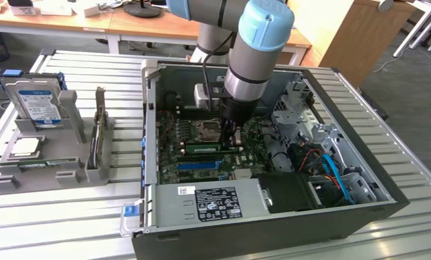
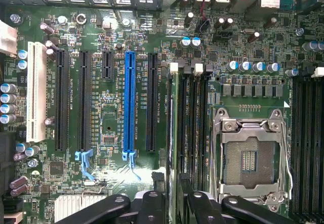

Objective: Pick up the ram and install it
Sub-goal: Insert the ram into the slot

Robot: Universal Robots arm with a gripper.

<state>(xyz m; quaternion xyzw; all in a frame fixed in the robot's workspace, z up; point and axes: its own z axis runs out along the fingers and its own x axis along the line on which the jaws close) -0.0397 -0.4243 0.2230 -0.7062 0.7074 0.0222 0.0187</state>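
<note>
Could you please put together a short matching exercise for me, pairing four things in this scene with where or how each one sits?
Things:
1. hard drive
2. processor chip
3. gripper
4. CPU socket

Places or states:
A. empty, framed in metal on the motherboard
B. lying flat in the grey holder
C. lowered into the open computer case
D. standing upright in the grey holder

Pairs: 1-D, 2-B, 3-C, 4-A.
</note>
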